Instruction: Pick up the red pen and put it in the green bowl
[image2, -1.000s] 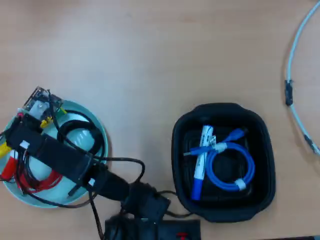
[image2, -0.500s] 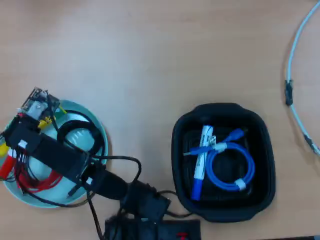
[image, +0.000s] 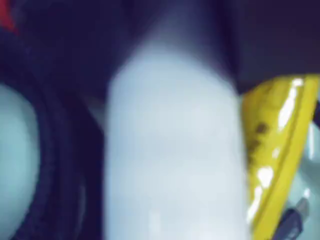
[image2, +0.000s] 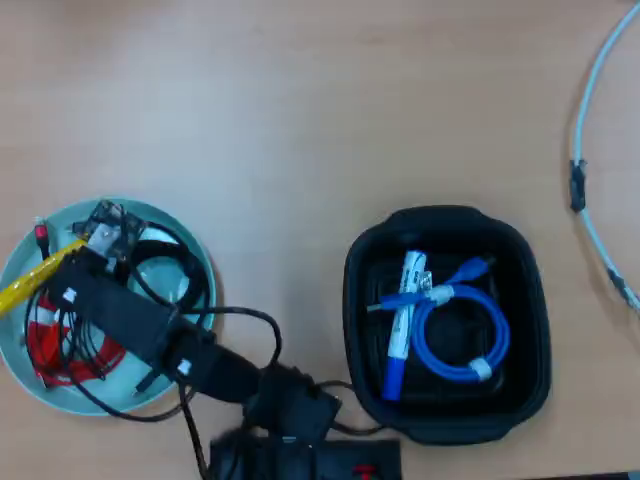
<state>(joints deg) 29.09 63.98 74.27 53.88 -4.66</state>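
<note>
Overhead view: shallow round pale mint-green bowl (image2: 160, 212) sits near the table's lower left corner. The black Koch arm reaches over it from the bottom edge, with the gripper (image2: 95, 245) over the bowl's upper left part.

- Jaws are hidden under the wrist board and wiring. Cannot tell how far they are parted, but they grip the pen.
- Thick white-barrelled red pen (image: 175, 150) fills the middle of the wrist view, very close and blurred. A flat yellow strip (image: 280, 150) lies just beside it on the right, and a black cable (image: 55, 165) on the left.
- Overhead, the strip (image2: 30, 282) crosses the bowl's left rim. A small red tip (image2: 40, 237) near the upper left rim is a cable's plug; the pen's barrel is hidden by the arm.
- Judgement: the pen is at or inside the bowl, so this is the release step.

To do it well:
- Let go only once the barrel is low over the bowl's floor, clear of the low rim.
- Part the jaws fully.
- Lift straight up, so the loose red wires (image2: 60, 345) and cable do not drag the pen or tip the shallow dish.

Black rounded-square tray (image2: 440, 222) near the bottom edge, well apart; leave it alone.
</note>
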